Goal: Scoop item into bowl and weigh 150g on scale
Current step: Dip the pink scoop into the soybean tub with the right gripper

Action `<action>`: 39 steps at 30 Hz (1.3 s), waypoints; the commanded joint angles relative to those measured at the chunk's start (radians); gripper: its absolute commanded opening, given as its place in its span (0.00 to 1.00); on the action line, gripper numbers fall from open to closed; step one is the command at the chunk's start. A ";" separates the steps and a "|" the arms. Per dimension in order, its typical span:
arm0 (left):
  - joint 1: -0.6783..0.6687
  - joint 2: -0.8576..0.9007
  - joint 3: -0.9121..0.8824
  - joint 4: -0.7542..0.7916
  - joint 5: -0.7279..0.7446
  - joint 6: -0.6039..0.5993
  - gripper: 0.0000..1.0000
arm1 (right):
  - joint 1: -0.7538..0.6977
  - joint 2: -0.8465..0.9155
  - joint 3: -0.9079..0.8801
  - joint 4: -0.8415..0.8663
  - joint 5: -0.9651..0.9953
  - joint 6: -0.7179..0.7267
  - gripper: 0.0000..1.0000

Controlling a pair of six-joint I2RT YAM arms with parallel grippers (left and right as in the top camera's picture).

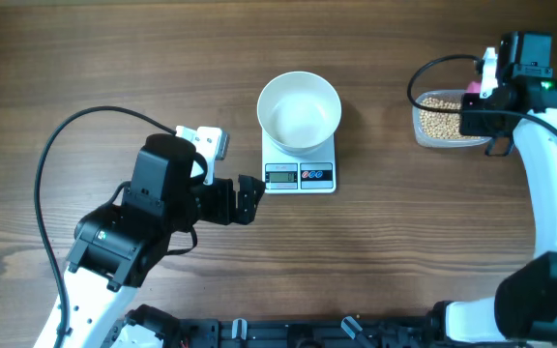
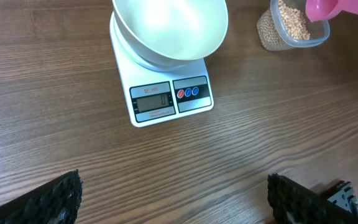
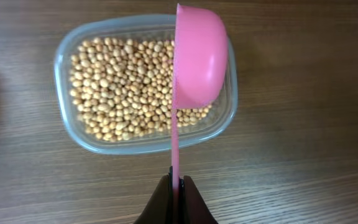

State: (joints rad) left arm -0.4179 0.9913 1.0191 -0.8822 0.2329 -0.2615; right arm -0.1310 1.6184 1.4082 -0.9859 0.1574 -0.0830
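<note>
On a brown wood-grain table (image 1: pixel 404 242), near the middle: a small flat white digital kitchen scale (image 1: pixel 300 177) with a grey display and a dark button panel on its front edge, red and blue round buttons there. Display reads 0. Standing on its platform, a round glossy white bowl (image 1: pixel 300 111), upright, about as wide as the scale, bare white inside on view.

Well apart from the scale, on the right arm's side of the table: a clear rounded-rectangular plastic container (image 3: pixel 64 68), with many small round tan-beige beans (image 3: pixel 123 93) spread across its floor.

At the right gripper (image 3: pixel 178 185): a tight clamp on the thin handle of 1 pink plastic scoop (image 3: pixel 197 56). Scoop cup turned on its side, rounded back toward the wrist camera, over the right-hand part of the container in that view. Touching the beans or just above them: cannot tell. Cup's inside hidden.

At the left gripper (image 1: pixel 251 198): jaws spread wide, holding nothing, well above the table near the scale's front left corner, pointing toward it. In the left wrist view, 2 dark fingertips (image 2: pixel 55 199) at the bottom corners, bare wood between them, the scale ahead and apart.
</note>
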 commanded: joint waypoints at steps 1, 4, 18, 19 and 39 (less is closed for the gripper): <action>-0.006 0.004 -0.005 0.000 0.009 -0.009 1.00 | -0.001 0.057 -0.010 0.003 0.028 0.003 0.04; -0.006 0.004 -0.005 0.000 0.009 -0.009 1.00 | -0.001 0.087 -0.010 -0.006 0.005 0.003 0.04; -0.006 0.004 -0.005 0.000 0.009 -0.009 1.00 | -0.001 0.113 -0.010 -0.049 -0.138 -0.023 0.04; -0.006 0.004 -0.005 0.000 0.009 -0.009 1.00 | -0.001 0.113 -0.010 -0.058 -0.148 -0.024 0.04; -0.006 0.004 -0.005 0.000 0.009 -0.009 1.00 | -0.222 0.149 -0.010 -0.072 -0.595 -0.183 0.04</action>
State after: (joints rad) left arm -0.4179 0.9913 1.0191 -0.8825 0.2329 -0.2615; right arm -0.3206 1.7451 1.4082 -1.0508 -0.2951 -0.2092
